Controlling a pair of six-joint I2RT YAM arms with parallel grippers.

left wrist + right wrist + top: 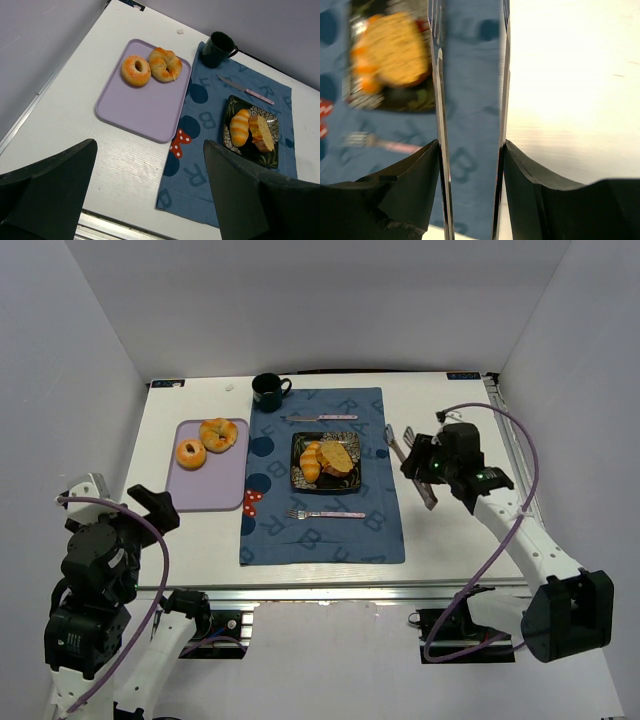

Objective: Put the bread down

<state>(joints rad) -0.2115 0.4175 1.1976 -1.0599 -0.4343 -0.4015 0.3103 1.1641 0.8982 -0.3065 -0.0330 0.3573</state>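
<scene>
Two breads lie on the black plate (300, 482): a striped roll (311, 461) and a toasted slice (338, 456). A sugared donut (190, 453) and a twisted bun (218, 433) sit on the lilac tray (215, 490). My right gripper (427, 466) hovers right of the placemat, half open and opening, with metal tongs (398, 444) between its fingers. In the right wrist view the tongs' two blades (440, 100) stand apart with nothing between them, and the slice (392, 50) is blurred at upper left. My left gripper (150, 145) is open and empty over the table's near left.
A blue placemat (375, 530) carries the plate, a knife (322, 418) behind it and a fork (325, 513) in front. A dark mug (268, 391) stands at the mat's far left corner. White walls enclose the table on three sides.
</scene>
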